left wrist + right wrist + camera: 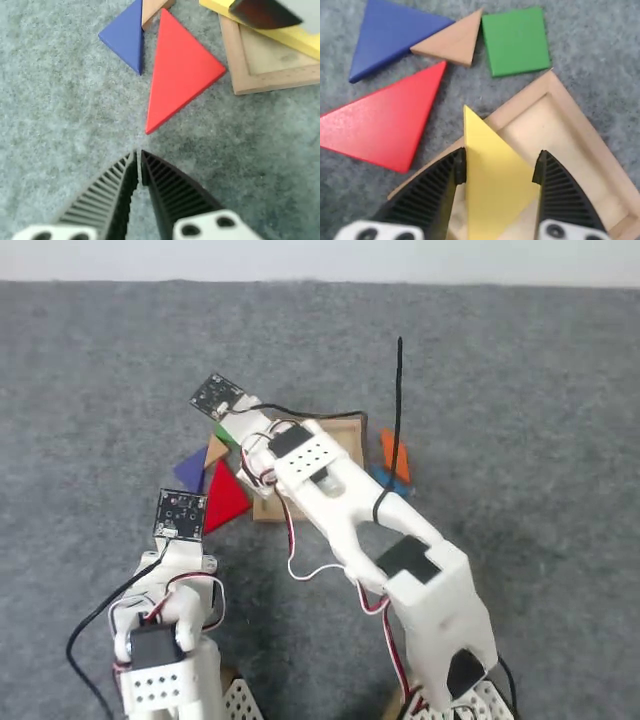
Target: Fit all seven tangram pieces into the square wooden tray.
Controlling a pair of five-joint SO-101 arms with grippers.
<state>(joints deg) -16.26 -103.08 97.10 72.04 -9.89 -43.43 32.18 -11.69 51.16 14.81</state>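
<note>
Low in the high view, your left gripper point(138, 154) is clenched on nothing over the grey felt surface point(520, 370), just short of the red triangle point(180, 70). Mid-frame, the right gripper point(500, 155) straddles the yellow triangle point(495, 192), whose tip overlaps the wooden tray's point(580, 135) rim. The blue triangle point(385, 32), tan triangle point(452, 42) and green square point(516, 40) lie left of the tray, and an orange piece point(395, 455) lies right of it. A pale wall point(320, 258) crosses the top edge.

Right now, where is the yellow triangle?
In the right wrist view the yellow triangle is between the right gripper's open jaws, over a corner of the wooden tray, with the red triangle just outside that corner.
</note>
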